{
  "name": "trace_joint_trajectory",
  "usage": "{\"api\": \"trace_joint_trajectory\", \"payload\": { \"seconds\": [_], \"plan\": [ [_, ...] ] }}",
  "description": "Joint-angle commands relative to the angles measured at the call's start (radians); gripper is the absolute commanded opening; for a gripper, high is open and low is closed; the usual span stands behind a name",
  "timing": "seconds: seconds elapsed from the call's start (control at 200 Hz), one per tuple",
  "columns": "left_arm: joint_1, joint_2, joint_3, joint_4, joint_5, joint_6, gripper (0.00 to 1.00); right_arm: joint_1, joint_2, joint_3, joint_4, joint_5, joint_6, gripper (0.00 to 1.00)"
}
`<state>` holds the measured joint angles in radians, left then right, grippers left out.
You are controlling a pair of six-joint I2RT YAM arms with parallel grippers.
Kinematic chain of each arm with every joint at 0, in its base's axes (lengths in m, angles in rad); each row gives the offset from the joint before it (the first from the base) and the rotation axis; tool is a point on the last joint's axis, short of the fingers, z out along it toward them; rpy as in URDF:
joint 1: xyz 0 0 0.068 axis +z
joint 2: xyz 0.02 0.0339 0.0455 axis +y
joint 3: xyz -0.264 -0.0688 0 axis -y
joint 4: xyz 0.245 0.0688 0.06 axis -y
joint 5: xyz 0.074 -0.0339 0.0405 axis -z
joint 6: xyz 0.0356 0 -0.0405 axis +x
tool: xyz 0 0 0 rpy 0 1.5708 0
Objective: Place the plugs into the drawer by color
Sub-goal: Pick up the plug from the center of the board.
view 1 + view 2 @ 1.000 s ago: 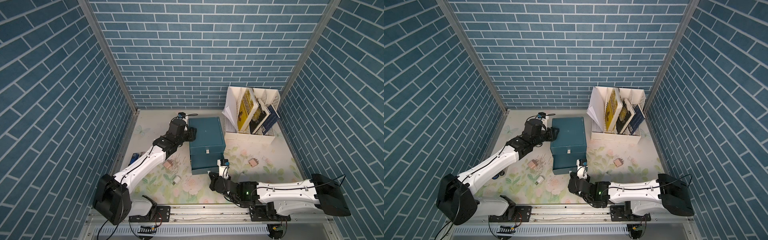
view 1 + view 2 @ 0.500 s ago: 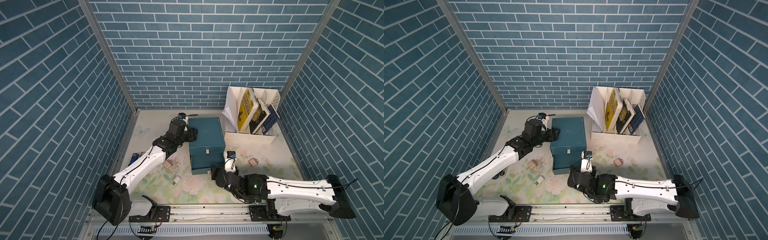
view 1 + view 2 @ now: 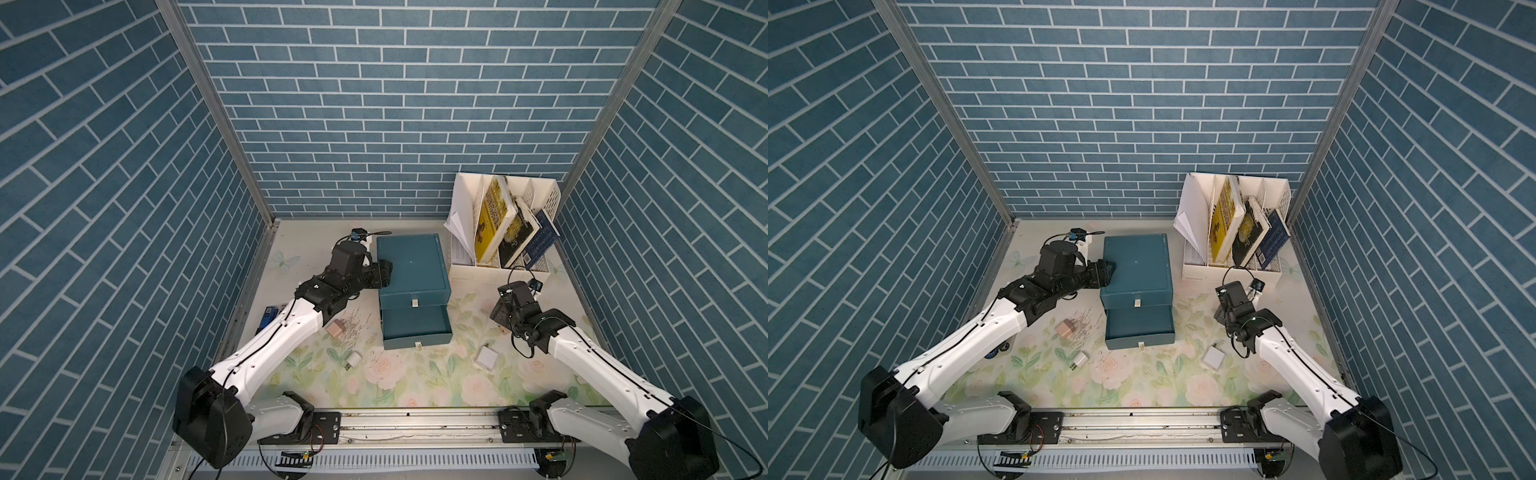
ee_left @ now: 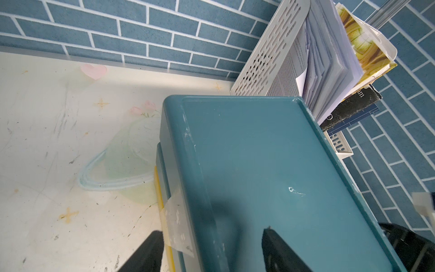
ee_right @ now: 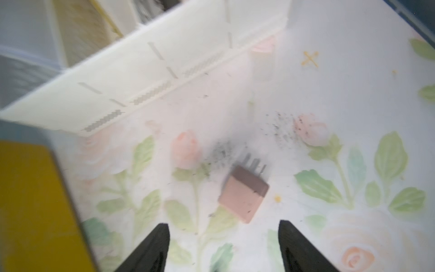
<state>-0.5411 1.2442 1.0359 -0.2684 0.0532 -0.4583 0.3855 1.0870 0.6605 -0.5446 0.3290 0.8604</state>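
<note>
The drawer (image 3: pixel 413 286) stands at the middle of the table (image 3: pixel 415 386) toward the back, its lowest tier (image 3: pixel 417 328) pulled out toward 6 o'clock; inside, only dark teal shows in both top views. The left hand (image 4: pixel 211 249) sits at the cabinet's 9 o'clock edge, its fingers (image 4: pixel 277 249) spread, one over the top panel and one down the outer side, pinching nothing. The right hand (image 5: pixel 223 245) hovers at about 3 o'clock of the drawer, in front of the white book rack (image 3: pixel 503 232); its fingers (image 5: pixel 150 247) are spread apart and empty. In the right wrist view a pink plug (image 5: pixel 242 193) lies on the table just ahead of the fingertips, between their lines, not touching either, prongs pointing away from the hand; the picture is blurred. A second pink plug (image 3: pixel 336 329) lies at 8 o'clock of the drawer, beside the left forearm; a white plug (image 3: pixel 353 359) lies at 7 o'clock, well apart from both hands; another white plug (image 3: pixel 486 358) lies at 4 o'clock, near the right arm.
</note>
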Motion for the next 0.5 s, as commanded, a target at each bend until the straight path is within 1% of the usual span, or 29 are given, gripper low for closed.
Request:
{"api": "trace_joint_trajectory", "payload": {
  "seconds": [0.0,0.065,0.11,0.185,0.405,0.495],
  "plan": [
    [-0.001,-0.016,-0.032,-0.021,0.011,0.006,0.72,-0.108,0.053,-0.034,0.081,-0.127,-0.110,0.79],
    [0.000,-0.021,-0.046,-0.019,0.014,0.004,0.71,-0.166,0.087,-0.061,0.121,-0.179,-0.106,0.79],
    [0.000,-0.026,-0.062,-0.013,0.017,0.003,0.71,-0.180,0.103,-0.079,0.157,-0.207,-0.103,0.79],
    [-0.001,-0.032,-0.077,-0.007,0.014,0.006,0.72,-0.181,0.118,-0.091,0.195,-0.205,-0.095,0.79],
    [-0.001,-0.040,-0.091,-0.005,0.023,0.010,0.72,-0.182,0.127,-0.085,0.229,-0.191,-0.079,0.77],
    [0.000,-0.040,-0.091,-0.009,0.020,0.013,0.72,-0.183,0.160,-0.075,0.235,-0.187,-0.071,0.71]
  ]
}}
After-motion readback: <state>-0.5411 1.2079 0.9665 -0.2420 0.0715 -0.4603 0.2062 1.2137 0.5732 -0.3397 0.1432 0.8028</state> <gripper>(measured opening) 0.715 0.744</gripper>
